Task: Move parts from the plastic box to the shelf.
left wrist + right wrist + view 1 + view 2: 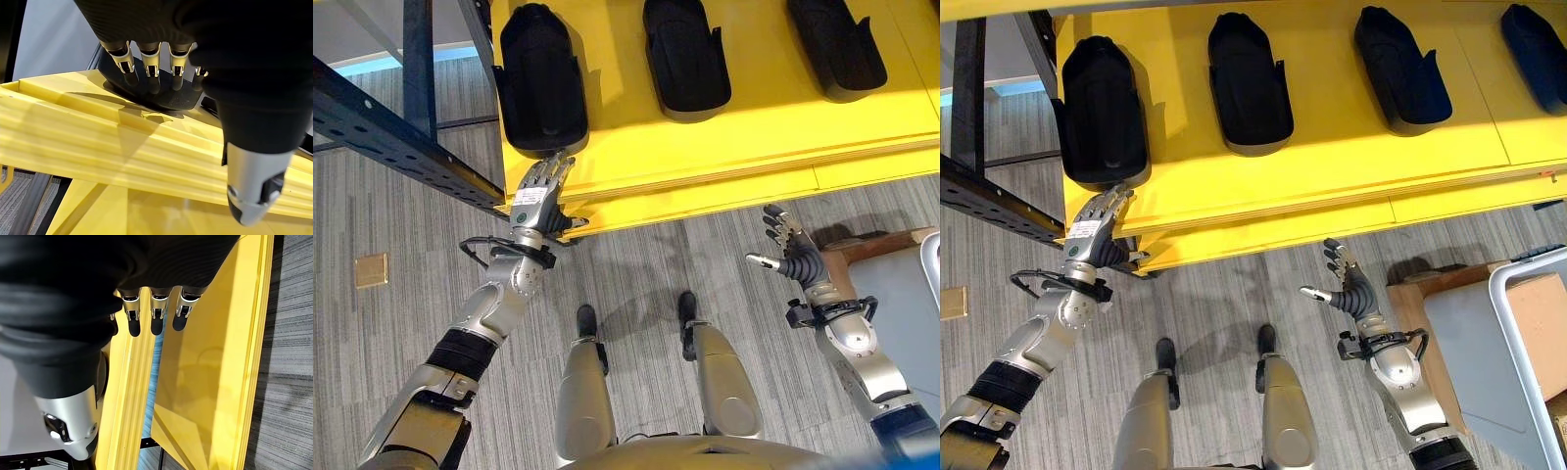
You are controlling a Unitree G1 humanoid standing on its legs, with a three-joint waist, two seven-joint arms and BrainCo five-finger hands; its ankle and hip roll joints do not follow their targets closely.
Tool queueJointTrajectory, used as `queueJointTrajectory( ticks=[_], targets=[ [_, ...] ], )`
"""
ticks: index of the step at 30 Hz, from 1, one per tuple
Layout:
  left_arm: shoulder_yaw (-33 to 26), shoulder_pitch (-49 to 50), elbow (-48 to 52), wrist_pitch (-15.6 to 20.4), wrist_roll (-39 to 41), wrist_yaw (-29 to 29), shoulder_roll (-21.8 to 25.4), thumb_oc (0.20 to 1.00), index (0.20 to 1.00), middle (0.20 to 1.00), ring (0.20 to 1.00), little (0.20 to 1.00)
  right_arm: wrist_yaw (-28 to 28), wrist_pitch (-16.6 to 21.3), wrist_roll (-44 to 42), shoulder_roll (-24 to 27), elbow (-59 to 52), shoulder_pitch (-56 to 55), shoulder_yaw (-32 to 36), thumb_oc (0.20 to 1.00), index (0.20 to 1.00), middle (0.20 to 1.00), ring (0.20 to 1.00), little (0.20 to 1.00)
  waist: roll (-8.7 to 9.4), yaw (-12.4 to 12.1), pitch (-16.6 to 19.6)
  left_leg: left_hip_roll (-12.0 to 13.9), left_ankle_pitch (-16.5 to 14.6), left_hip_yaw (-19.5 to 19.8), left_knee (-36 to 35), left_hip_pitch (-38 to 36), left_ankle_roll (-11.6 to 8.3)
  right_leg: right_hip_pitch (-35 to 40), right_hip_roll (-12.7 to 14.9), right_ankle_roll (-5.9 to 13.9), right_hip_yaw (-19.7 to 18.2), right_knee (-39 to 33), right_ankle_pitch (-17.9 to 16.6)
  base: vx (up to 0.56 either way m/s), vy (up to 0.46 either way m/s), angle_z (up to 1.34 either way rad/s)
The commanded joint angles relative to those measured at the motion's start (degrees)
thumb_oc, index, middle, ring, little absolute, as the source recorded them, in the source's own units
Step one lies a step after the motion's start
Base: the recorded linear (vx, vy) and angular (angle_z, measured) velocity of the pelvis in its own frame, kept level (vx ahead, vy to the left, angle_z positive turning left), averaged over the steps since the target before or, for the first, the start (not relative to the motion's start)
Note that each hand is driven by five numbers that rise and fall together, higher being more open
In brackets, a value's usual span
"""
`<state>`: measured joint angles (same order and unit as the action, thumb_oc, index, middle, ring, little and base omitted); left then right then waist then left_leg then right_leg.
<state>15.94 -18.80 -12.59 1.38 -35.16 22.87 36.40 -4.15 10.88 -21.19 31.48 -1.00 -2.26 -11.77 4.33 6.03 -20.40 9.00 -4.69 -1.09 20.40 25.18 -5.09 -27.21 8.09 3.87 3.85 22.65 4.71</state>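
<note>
Yellow shelf (1351, 166) carries four black parts (1249, 83) in a row. Left hand (536, 201) reaches up, its fingers straight, tips at the near end of the leftmost part (540, 83). Right hand (1344, 281) hangs below the shelf edge, fingers spread, holding nothing. Grey plastic box (1513, 352) stands at the right.
</note>
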Motion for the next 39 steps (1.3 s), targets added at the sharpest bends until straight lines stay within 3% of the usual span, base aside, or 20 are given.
queueJointTrajectory(
  ticks=[1, 19, 39],
  targets=[
    [0.4, -1.8, -1.1, -0.2, -1.9, 1.5, -0.9, 1.000, 1.000, 1.000, 1.000, 1.000, 0.3, 1.9, -0.8, 0.1, -4.2, -1.5, 2.2, 1.000, 1.000, 1.000, 1.000, 1.000, 0.11, 0.2, 2.4, 1.3, 1.8, -0.7, 2.0, 2.5, 0.73, 1.9, 1.6, 1.93, -0.4, -0.4, -1.6, 0.00, 0.000, 0.00],
    [0.4, -5.8, -5.7, -1.9, -1.2, 3.2, -1.1, 1.000, 1.000, 1.000, 1.000, 1.000, 0.6, 1.7, -0.9, 0.4, -4.2, -1.5, 1.6, 1.000, 1.000, 1.000, 1.000, 1.000, 0.31, 0.7, 2.4, 1.4, 1.4, -0.9, 2.9, 3.0, 0.70, 1.1, 1.6, 1.90, -0.7, 0.5, -1.4, 0.00, 0.000, 0.00],
    [-1.1, -12.9, -8.0, -3.9, -1.5, 5.6, 2.0, 1.000, 1.000, 1.000, 1.000, 1.000, 1.7, 1.6, -1.2, 1.6, -5.1, -2.5, 1.7, 1.000, 1.000, 1.000, 1.000, 1.000, 0.04, 1.4, 3.1, 1.5, 1.0, -1.1, 4.0, 3.7, 0.45, 0.1, 1.5, 1.92, -1.1, 1.7, -1.1, 0.00, 0.001, 0.00]
  ],
)
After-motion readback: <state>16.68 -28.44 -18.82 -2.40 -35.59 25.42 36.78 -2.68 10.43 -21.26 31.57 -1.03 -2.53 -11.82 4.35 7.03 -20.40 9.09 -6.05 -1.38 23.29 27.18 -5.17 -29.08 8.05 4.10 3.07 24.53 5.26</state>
